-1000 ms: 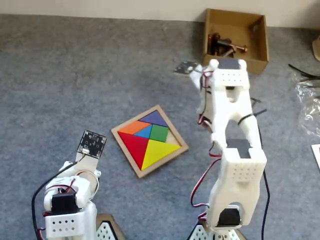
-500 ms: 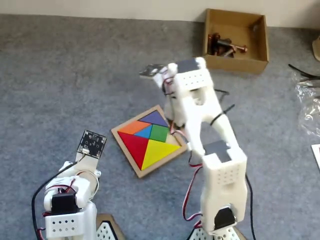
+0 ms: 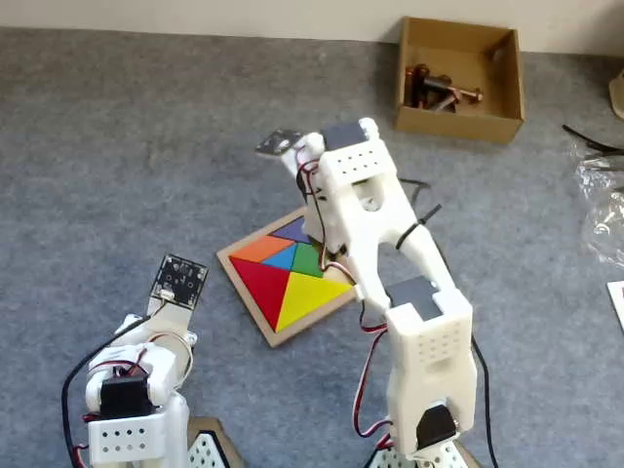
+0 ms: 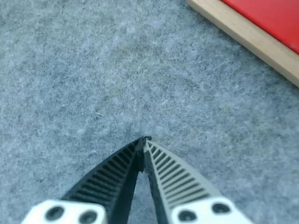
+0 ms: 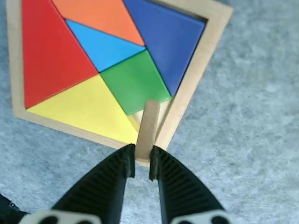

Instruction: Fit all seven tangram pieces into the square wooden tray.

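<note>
The square wooden tray (image 3: 255, 310) lies mid-table with red (image 3: 261, 281), orange, light blue, blue, green and yellow (image 3: 310, 295) pieces in it. The right arm (image 3: 361, 195) reaches over the tray's right side. In the right wrist view, my right gripper (image 5: 142, 154) is shut on a thin tan piece (image 5: 148, 122), held edge-on. That piece hangs over a small bare gap between the green piece (image 5: 135, 81), the yellow piece (image 5: 88, 107) and the tray rim (image 5: 201, 70). My left gripper (image 4: 144, 142) is shut and empty above the carpet, close to the tray's edge (image 4: 243, 32).
A cardboard box (image 3: 458, 78) holding copper-coloured parts sits at the back right. Clear plastic wrap (image 3: 604, 214) lies at the right edge. The left arm (image 3: 136, 390) is folded at the front left. Grey carpet covers the table all around the tray.
The right arm has swung left from beside the cardboard box to over the tray. The left arm has not moved.
</note>
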{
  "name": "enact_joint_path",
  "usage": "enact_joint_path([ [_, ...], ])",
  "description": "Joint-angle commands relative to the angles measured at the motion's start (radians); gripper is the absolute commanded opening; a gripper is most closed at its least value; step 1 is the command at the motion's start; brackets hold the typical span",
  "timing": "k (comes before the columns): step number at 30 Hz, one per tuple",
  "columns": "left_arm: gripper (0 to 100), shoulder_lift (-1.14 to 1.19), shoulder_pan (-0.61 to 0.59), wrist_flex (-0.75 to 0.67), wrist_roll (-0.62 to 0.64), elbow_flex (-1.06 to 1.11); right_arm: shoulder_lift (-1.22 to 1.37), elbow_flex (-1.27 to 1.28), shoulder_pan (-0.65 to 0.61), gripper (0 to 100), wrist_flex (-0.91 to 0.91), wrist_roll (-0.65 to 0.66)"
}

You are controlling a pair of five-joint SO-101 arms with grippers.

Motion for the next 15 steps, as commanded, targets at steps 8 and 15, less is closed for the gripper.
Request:
enact_joint_path([
  [8, 1, -0.008, -0.004, 0.008, 0.011, 0.021, -0.027, 0.104, 0.033, 0.5, -0.097, -0.011],
  [15, 1, -0.008, -0.004, 0.008, 0.011, 0.021, -0.025, 0.102, 0.036, 0.5, -0.097, -0.011],
])
